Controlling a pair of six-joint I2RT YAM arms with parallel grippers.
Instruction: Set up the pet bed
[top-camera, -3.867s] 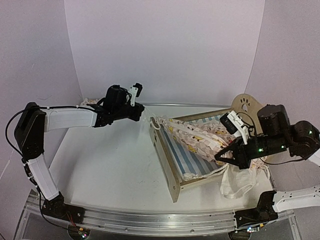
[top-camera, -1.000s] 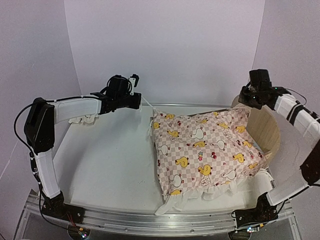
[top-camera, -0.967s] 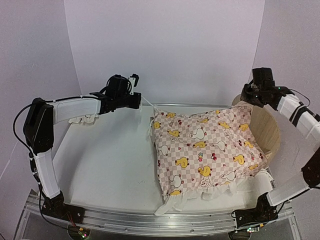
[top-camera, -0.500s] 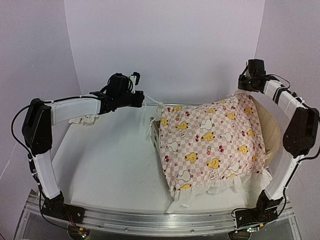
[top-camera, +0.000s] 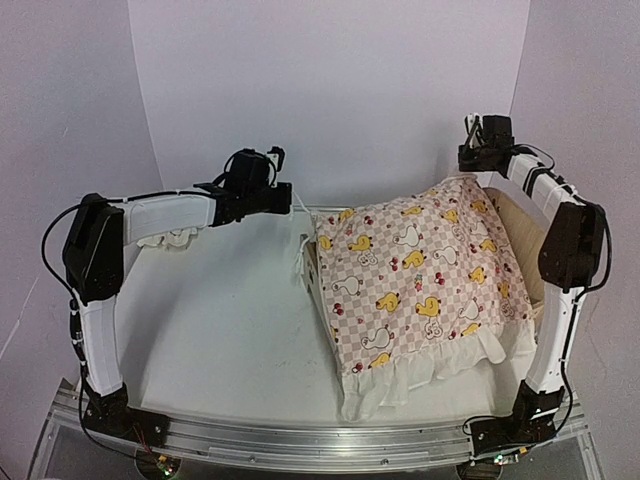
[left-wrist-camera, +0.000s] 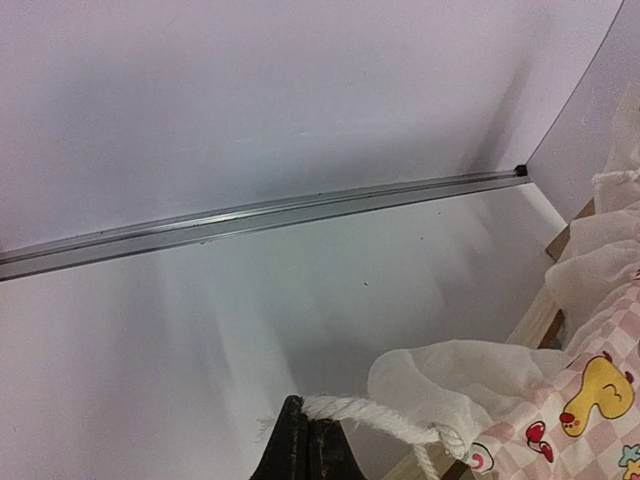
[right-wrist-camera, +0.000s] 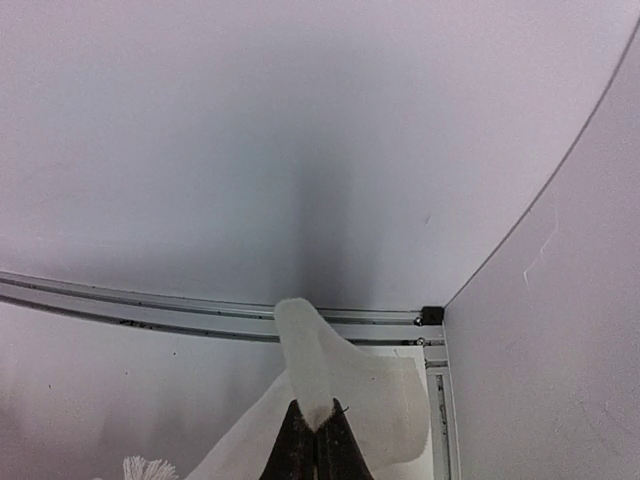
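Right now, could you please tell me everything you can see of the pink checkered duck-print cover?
The cover is soft pink-and-white checked fabric printed with yellow and white ducks and small cherries, edged by a white ruffle along its near side. It lies spread over the pet bed, sloping up toward the far right. The left gripper is shut on a white rope cord at its far-left corner; the right gripper pinches its raised far-right corner.

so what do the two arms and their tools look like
Both the left arm and right arm have black joints with white-wrapped links and thin black cables running alongside. The left tool and right tool are slim, dark and tapered, with a small white part mounted by each wrist.
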